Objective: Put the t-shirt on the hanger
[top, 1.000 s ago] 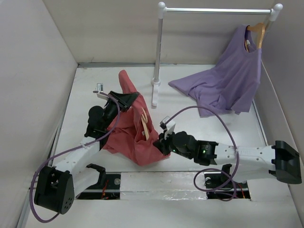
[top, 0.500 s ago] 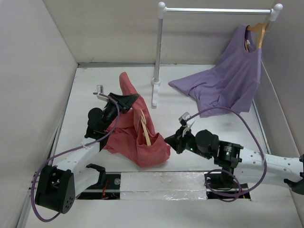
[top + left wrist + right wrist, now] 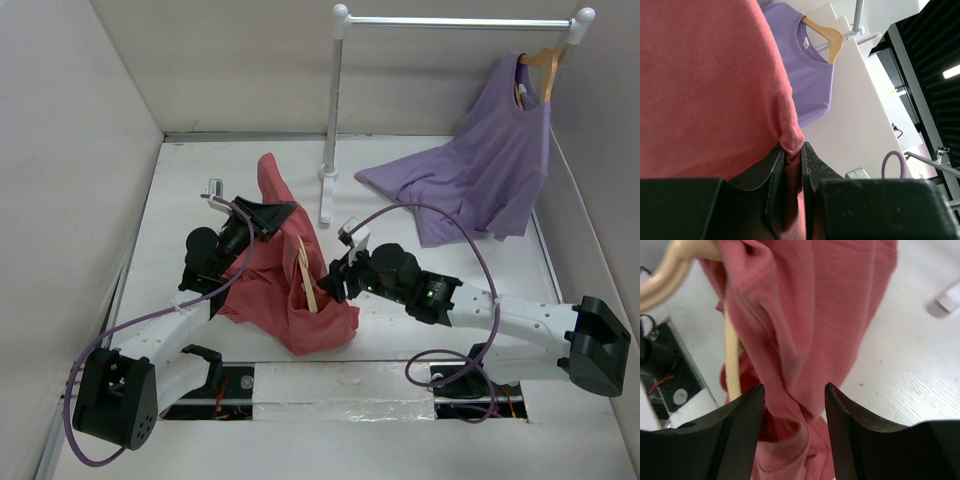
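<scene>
The left end effector [image 3: 792,150] is pinched tight on a fold of the t-shirt [image 3: 265,285], heaped on the table [image 3: 190,180] just left of the rack post [image 3: 331,110] — the hanger [image 3: 308,283] poking from its folds. The right end effector [image 3: 794,387] gapes wide at the cloth, holding nothing.

This is a robot lab bench, no question: a white table [image 3: 200,170] boxed in on three sides by plain white panels [image 3: 70,150], like a test cell. Two white-and-black arms are bolted at its near edge, the left arm [image 3: 160,340] and the right arm [image 3: 530,320], each trailing a loose purple cable [image 3: 488,275]. Silver tape [image 3: 330,385] runs along the front, and wiring shows in the cut-outs [image 3: 228,388] beside it. The clothes look like props: a small white garment rail [image 3: 455,21] carries a lilac t-shirt [image 3: 480,170] on a wooden hanger [image 3: 545,65], and a coral-red t-shirt [image 3: 270,280] lies heaped between the arms. Past the panels, the left wrist camera catches a dark ceiling with a strip light [image 3: 951,71].
</scene>
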Motion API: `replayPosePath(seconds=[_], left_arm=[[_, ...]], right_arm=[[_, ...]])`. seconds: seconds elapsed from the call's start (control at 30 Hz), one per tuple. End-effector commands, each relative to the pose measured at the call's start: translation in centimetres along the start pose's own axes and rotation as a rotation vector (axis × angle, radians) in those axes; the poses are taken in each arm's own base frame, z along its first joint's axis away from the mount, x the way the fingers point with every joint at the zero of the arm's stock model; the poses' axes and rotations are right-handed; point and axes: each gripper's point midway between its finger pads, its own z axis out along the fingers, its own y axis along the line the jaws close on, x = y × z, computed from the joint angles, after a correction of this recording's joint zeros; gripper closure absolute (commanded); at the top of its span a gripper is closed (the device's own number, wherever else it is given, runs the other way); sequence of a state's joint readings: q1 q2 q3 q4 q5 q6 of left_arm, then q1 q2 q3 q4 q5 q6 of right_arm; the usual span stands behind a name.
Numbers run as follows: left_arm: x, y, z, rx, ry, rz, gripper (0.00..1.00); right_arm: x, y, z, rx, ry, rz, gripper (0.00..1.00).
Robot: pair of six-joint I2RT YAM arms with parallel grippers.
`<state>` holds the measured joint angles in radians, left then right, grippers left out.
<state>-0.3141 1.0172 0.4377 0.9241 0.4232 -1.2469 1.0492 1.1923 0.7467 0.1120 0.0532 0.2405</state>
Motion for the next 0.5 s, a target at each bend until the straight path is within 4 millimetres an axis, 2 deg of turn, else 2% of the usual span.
replayPosePath(seconds=[0.0,0.07,0.13,0.17,0.2,0.3,0.33,0.37,0.47], left_arm=[[0.2,-3.0,-0.5,0.115,0.017,0.053,1.00],[0.4,-3.0,-0.6,0.121,0.025,0.044,1.00],[0.6,-3.1,-0.6,0.131,0.033,0.033,1.00],[0.7,-3.2,-0.6,0.136,0.040,0.036,1.00],[0.8,-3.0,-0.4,0.131,0.049,0.035,1.00],[1.1,-3.1,-0.5,0.141,0.049,0.032,1.00],[1.1,-3.2,-0.5,0.145,0.053,0.031,1.00],[1.3,-3.3,-0.5,0.150,0.065,0.032,1.00],[1.3,-3.3,-0.6,0.155,0.061,0.031,1.00]], right_arm=[[-4.3,2.3,0.3,-0.137,-0.124,-0.021,0.43],[-4.9,2.3,0.6,-0.168,-0.159,-0.011,0.43],[-4.9,2.3,1.0,-0.189,-0.159,0.008,0.49],[-5.0,2.1,1.2,-0.186,-0.161,0.014,0.59],[-5.2,2.2,1.2,-0.189,-0.166,0.018,0.78],[-6.7,2.1,1.2,-0.184,-0.190,0.023,1.00],[-7.1,1.9,1.1,-0.170,-0.197,0.025,1.00],[-8.4,2.1,0.6,-0.171,-0.227,0.022,1.00],[-9.6,2.2,-0.6,-0.165,-0.255,0.023,1.00]])
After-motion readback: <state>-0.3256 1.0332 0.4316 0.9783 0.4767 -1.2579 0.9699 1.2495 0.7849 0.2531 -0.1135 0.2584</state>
